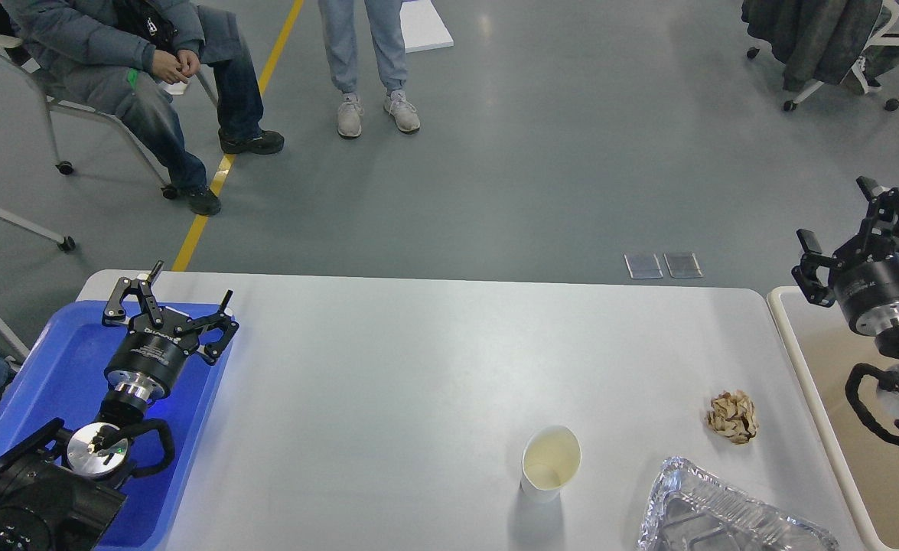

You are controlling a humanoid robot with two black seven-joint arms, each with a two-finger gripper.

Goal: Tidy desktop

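The light grey-white desktop (418, 383) fills the middle of the head view. On it stand a white paper cup (549, 462) at the front right, a crumpled brown paper ball (733, 416) further right, and a crinkled foil tray (717, 513) at the front right edge. My left gripper (189, 283) is open and empty above the blue tray's far end. My right gripper (839, 218) is open and empty, raised above the beige bin's far edge, well right of the paper ball.
A blue plastic tray (43, 375) lies at the desktop's left end under my left arm. A beige bin (793, 329) stands off the right end. People sit and stand on the floor beyond the far edge.
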